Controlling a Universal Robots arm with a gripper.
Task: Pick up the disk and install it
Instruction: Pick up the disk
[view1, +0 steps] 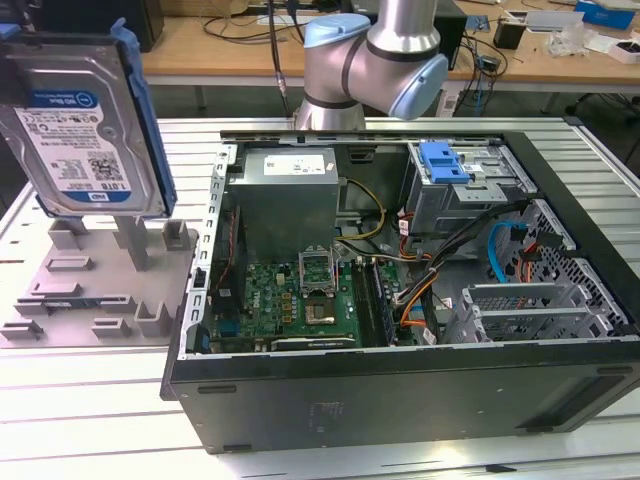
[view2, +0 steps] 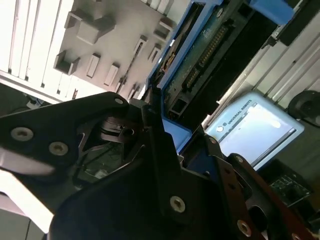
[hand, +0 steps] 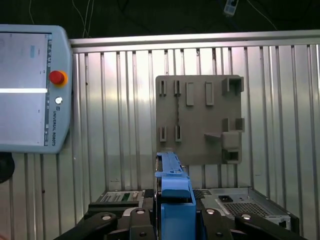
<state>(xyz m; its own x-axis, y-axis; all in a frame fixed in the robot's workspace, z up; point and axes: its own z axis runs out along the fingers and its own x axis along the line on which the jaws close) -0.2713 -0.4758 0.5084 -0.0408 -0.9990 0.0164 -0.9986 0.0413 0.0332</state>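
Note:
The disk (view1: 85, 130) hangs upright at the exterior view's left, label facing the camera, a blue carrier frame around it. It is lifted free above the grey holder plate (view1: 90, 285). In the first wrist view my gripper (hand: 172, 220) is shut on the disk (hand: 172, 185), seen edge-on between the black fingers (hand: 135, 220). In the second wrist view the gripper (view2: 170, 137) clamps the blue frame, and the disk's green circuit side (view2: 200, 65) shows.
The open computer case (view1: 400, 300) lies on the slatted metal table, with a metal drive cage (view1: 470, 195) topped by a blue bracket (view1: 445, 160) at its far right. The arm's base (view1: 370, 60) stands behind the case. A teach pendant (hand: 30, 90) lies on the table.

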